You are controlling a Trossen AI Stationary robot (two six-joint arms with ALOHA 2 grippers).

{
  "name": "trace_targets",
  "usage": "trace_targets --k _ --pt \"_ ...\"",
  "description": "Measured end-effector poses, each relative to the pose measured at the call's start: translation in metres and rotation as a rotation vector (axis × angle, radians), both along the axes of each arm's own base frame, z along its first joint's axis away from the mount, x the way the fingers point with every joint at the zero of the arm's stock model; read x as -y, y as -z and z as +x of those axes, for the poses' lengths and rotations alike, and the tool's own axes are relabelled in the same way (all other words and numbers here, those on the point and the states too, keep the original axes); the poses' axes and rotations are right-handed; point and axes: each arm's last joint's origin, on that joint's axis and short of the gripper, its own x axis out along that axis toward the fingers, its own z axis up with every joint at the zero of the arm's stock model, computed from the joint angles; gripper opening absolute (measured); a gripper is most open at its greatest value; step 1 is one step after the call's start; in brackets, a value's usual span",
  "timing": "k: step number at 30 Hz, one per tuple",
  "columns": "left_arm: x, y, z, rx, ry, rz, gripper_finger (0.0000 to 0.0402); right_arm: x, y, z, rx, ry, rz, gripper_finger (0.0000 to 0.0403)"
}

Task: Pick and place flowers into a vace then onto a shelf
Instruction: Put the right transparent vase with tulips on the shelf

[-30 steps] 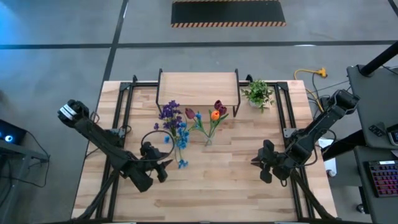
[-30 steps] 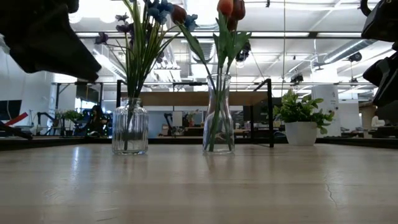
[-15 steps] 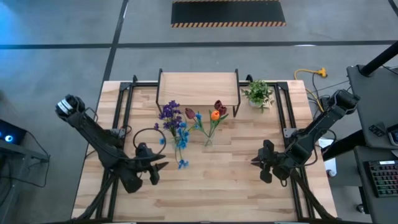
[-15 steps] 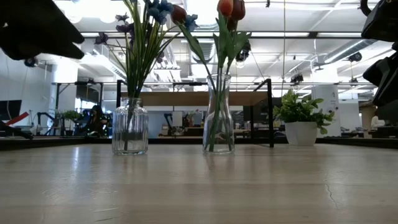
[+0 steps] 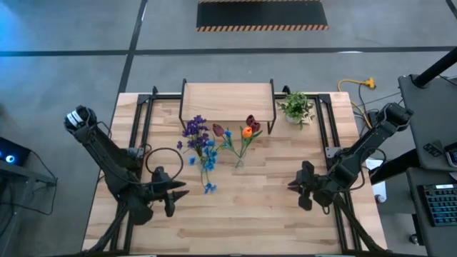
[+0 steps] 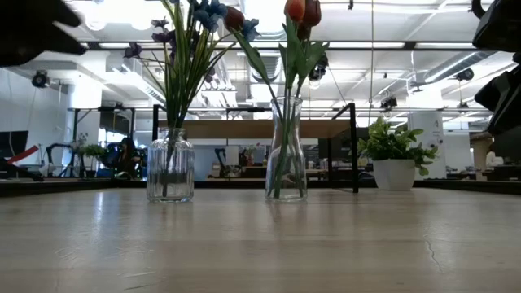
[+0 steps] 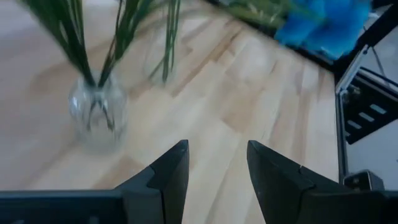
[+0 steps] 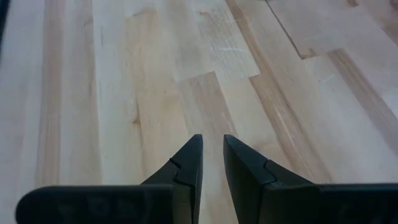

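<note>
1. Flowers [image 5: 214, 139] stand in two glass vases [image 6: 170, 165] on the table [image 5: 264, 207], just before the shelf [image 5: 227, 100], awaiting lifting.
2. Left claw [image 5: 180, 194] hovers nearby, parted, empty.
3. Right claw [image 5: 293, 187] waits apart, narrow, empty.

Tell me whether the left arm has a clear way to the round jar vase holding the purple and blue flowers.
Probably yes. The left end effector, fingers apart and empty, sits on the near-left side of the jar vase; only bare table lies between them. The overhanging blue flowers may brush it.

Two vases before the shelf

Flowers [image 5: 202, 135] stand in both vases [image 6: 170, 167]; the shelf [image 5: 227, 100] sits behind them, a plant [image 5: 297, 107] to its right.
</note>
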Motion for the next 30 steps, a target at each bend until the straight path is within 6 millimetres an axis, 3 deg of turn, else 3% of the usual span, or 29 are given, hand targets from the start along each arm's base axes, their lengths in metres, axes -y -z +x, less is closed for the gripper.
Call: trace_targets --k 9,19,24,30 --pt "0.01 0.034 -0.024 -0.107 -0.092 -0.041 0.0146 0.0 -0.002 0.002 0.054 0.025 -0.016 0.0056" --pt "-0.014 0.048 -0.06 -0.258 -0.273 0.08 0.0146 0.011 -0.015 0.022 0.311 0.315 0.015 0.0056" --pt "-0.023 0.048 -0.064 -0.242 -0.258 0.085 0.0146 0.022 -0.022 0.036 0.392 0.424 0.071 0.0056" --pt "-0.025 0.046 -0.063 -0.064 -0.232 0.091 0.0146 0.035 -0.031 0.05 0.465 0.465 0.064 0.0056"
